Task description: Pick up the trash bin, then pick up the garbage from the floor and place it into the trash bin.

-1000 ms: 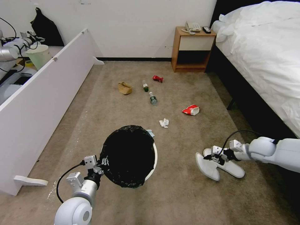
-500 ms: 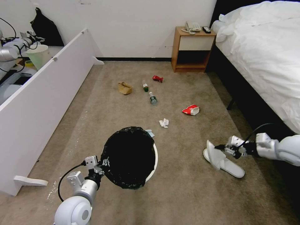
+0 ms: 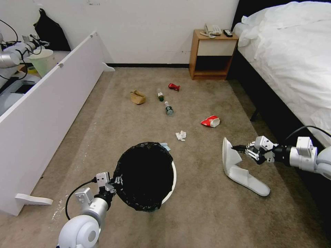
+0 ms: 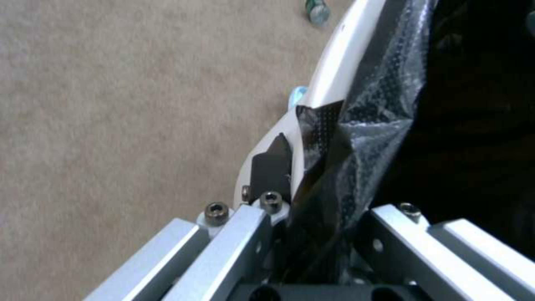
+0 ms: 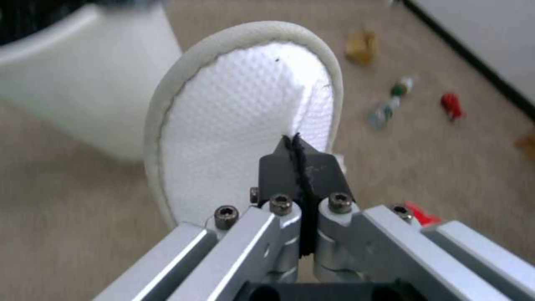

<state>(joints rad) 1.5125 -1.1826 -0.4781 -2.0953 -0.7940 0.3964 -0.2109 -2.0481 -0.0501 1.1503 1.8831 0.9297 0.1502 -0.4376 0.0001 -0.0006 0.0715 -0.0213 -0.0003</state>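
Your left gripper [image 3: 115, 182] is clamped on the left rim of the round white plastic trash bin [image 3: 171, 179] lined with a crinkly black bag; in the left wrist view one dark finger [image 4: 271, 169] presses the outside of the rim [image 4: 334, 67] with the bag folded between the jaws. The bin sits in front of you on the beige carpet [image 3: 103, 120].

Your right gripper [image 3: 241, 148] is pinched tight on a white fabric slipper [image 3: 229, 155], holding it upright above the carpet, to the right of the bin. The second white slipper [image 3: 250, 181] lies flat just beneath it.

Farther out you have a crumpled white tissue [image 3: 181, 135], a red-white snack packet [image 3: 210, 121], two green-labelled clear bottles [image 3: 169, 108], a crushed red wrapper [image 3: 174, 86] and a tan paper bag [image 3: 137, 97], all on the carpet.
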